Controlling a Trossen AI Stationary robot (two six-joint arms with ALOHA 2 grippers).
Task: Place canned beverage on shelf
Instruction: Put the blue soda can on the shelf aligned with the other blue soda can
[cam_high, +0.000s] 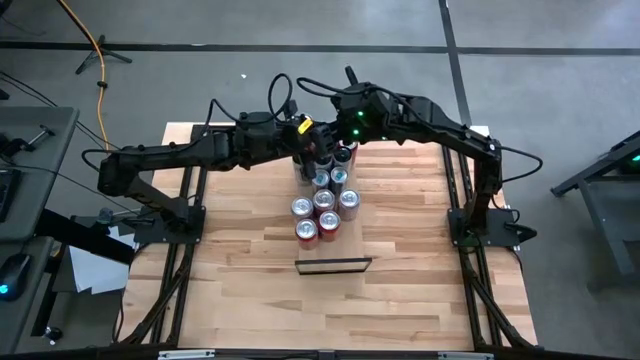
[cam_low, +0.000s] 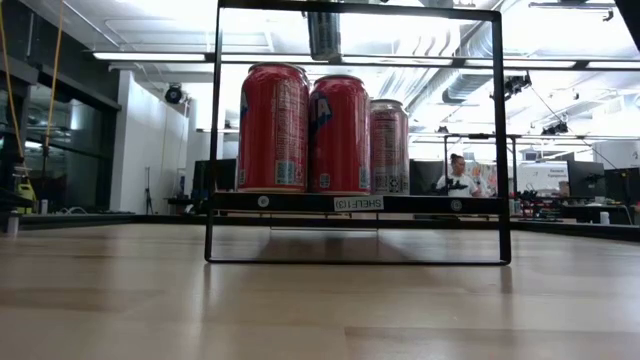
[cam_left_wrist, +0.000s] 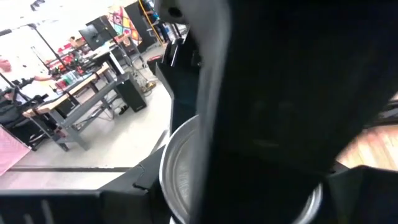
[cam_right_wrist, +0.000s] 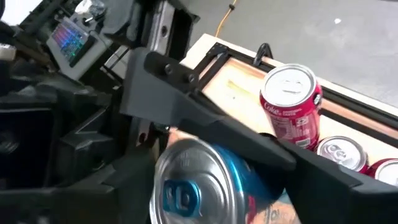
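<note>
A blue can (cam_right_wrist: 205, 180) hangs in the air over the table's far middle, between my two grippers. My left gripper (cam_high: 312, 142) is part open at it; the can's silver end (cam_left_wrist: 177, 168) shows past its dark finger. My right gripper (cam_high: 342, 138) comes from the right, open, with one finger (cam_right_wrist: 249, 146) lying along the can's side. Several red cans (cam_high: 320, 208) stand upright on the shelf below. The shelf (cam_high: 333, 265), a board in a thin black frame (cam_low: 360, 203), stands nearer the front edge, with the cans standing on it. My left gripper holds the blue can clear of the table, coming level from the table's left. Its own finger (cam_left_wrist: 261, 112) covers the place of contact, so which part it has cannot be told. The can lies tilted, one silver end (cam_right_wrist: 186, 186) toward my right wrist. My right gripper has one finger across the can's upper side (cam_right_wrist: 236, 158), slanting down from the right. Whether it touches the can I cannot tell.
The red cans (cam_right_wrist: 289, 106) stand close together right under both grippers. In the low view they show through the shelf's frame (cam_low: 215, 130). Black rails (cam_high: 185, 250) run along the table's left and right sides. Bare wood (cam_high: 330, 310) lies in front of the shelf.
</note>
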